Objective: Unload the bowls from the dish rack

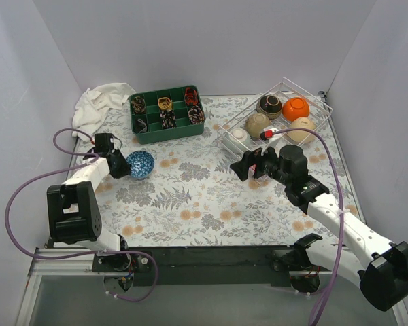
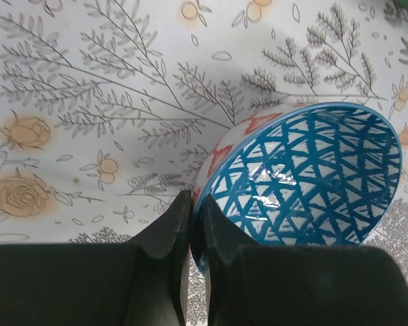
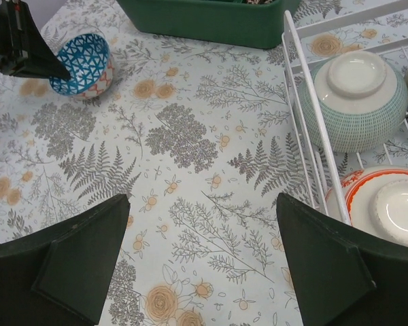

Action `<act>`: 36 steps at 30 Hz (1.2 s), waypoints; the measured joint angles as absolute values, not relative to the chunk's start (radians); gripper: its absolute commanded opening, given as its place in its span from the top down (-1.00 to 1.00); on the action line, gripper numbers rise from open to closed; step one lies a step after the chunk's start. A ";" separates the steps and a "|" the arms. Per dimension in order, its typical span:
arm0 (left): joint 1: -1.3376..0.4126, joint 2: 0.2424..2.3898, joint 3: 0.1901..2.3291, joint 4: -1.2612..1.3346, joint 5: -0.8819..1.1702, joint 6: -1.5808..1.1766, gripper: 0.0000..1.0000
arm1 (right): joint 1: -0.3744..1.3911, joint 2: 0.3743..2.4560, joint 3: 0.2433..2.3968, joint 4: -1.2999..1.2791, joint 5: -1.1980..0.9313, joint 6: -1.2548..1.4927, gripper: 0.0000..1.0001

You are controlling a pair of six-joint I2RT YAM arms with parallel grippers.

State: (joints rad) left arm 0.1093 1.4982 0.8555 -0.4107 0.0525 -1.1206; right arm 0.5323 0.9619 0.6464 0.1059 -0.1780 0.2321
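Floral table (image 1: 190, 197): dish rack (image 1: 319, 113), green tray (image 1: 166, 134), white towel (image 1: 102, 102).

Blue bowl (image 1: 141, 164) out, tilted; other bowls (image 1: 296, 109) inverted in rack (image 1: 315, 102)

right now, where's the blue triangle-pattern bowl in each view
Top external: blue bowl left of centre, just below the green tray.
Left wrist: bowl fills the lower right.
Right wrist: bowl at upper left.
Shared landmark: left gripper shut on its rim, seen in all three.

Seven bowls (image 1: 141, 164), one dish rack (image 1: 323, 111), one green tray (image 1: 164, 133), one towel (image 1: 98, 103).
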 measured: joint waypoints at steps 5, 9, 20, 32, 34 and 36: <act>0.135 1.539 0.897 -0.410 0.053 -1.110 0.81 | 0.532 0.964 0.639 0.099 -0.177 0.228 -0.95; 0.143 1.553 0.906 -0.409 0.066 -1.102 0.45 | 0.532 0.964 0.639 0.099 -0.170 0.225 -0.95; 0.149 1.495 0.911 -0.399 0.094 -1.092 -0.96 | 0.532 1.011 0.678 0.014 -0.099 0.188 -0.97; -0.013 1.098 0.822 -0.322 0.003 -1.037 -0.96 | 0.479 1.167 0.927 -0.127 0.098 0.192 -0.97; -0.115 1.019 0.789 -0.301 -0.041 -0.998 -0.97 | 0.439 1.211 0.967 -0.138 0.100 0.216 -0.97; -0.189 0.937 0.748 -0.280 -0.057 -0.963 -0.96 | 0.385 1.258 1.006 -0.140 0.093 0.244 -0.97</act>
State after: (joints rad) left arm -0.1894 0.9367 0.7479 -0.2798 -0.0570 -0.9627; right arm 0.3851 1.2575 1.0061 -0.1402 0.0925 0.2436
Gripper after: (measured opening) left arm 0.982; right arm 0.985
